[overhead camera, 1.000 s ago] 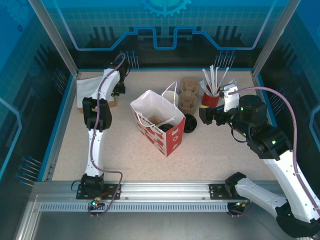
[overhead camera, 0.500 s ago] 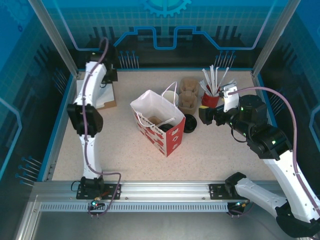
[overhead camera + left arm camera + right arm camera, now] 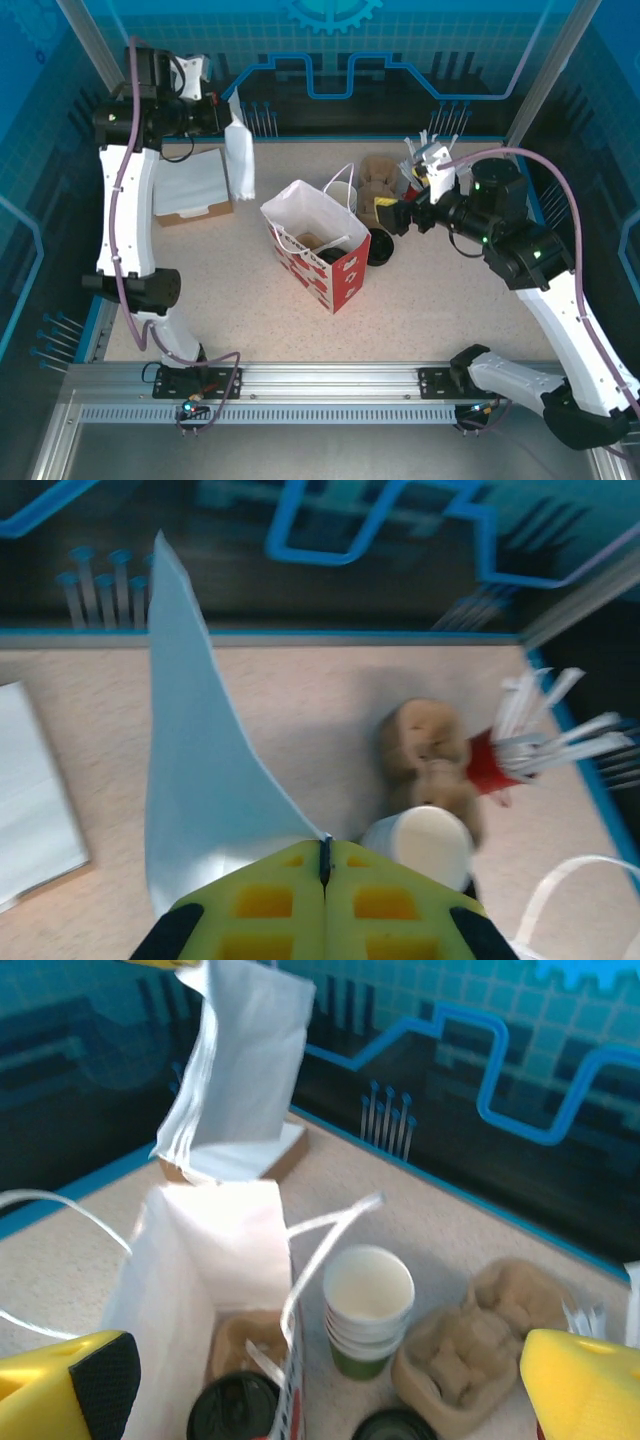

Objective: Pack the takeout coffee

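Your left pincer (image 3: 220, 118), raised high, is clamped together on a white paper sheet (image 3: 238, 160) that droops just below it. Farther right, the green-banded paper cup (image 3: 340, 196) and the black lid (image 3: 380, 247) sit beside the paper bag (image 3: 315, 255), just ahead of your right pincer (image 3: 398, 215), whose fingers are spread wide apart.

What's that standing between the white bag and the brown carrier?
A paper cup, white above and green at its base, stands between the bag and the carrier, seen in the right wrist view.
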`<state>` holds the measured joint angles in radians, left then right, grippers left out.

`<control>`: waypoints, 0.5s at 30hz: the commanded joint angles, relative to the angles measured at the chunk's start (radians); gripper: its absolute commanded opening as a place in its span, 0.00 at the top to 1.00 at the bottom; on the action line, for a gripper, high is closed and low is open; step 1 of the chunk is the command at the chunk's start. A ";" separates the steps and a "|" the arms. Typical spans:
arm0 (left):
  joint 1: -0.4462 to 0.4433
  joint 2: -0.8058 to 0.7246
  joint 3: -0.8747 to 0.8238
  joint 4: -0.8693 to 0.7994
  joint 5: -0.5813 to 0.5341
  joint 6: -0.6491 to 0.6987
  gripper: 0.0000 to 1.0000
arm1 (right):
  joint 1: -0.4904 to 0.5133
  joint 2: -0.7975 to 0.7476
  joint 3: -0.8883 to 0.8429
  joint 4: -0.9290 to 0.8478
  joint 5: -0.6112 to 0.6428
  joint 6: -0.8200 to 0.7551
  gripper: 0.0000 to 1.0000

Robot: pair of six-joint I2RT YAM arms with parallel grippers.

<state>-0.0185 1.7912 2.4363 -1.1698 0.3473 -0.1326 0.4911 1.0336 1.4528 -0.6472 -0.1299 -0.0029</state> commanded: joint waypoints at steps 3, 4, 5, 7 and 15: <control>-0.019 -0.094 -0.009 0.131 0.212 -0.190 1.00 | 0.095 0.086 0.158 0.055 -0.074 -0.077 0.00; -0.024 -0.108 -0.015 0.143 0.214 -0.220 1.00 | 0.117 0.107 0.183 0.058 -0.066 -0.085 0.00; -0.030 -0.122 -0.025 0.159 0.223 -0.250 1.00 | 0.142 0.134 0.211 0.061 -0.063 -0.090 0.00; -0.040 -0.148 -0.043 0.184 0.230 -0.300 1.00 | 0.181 0.195 0.270 0.068 -0.053 -0.074 0.00; -0.064 -0.222 -0.107 0.257 0.274 -0.404 1.00 | 0.250 0.528 0.646 -0.007 -0.040 0.063 0.00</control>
<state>-0.0738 1.5917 2.3520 -0.9611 0.5724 -0.4385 0.7273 1.4799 1.9800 -0.6201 -0.1722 -0.0093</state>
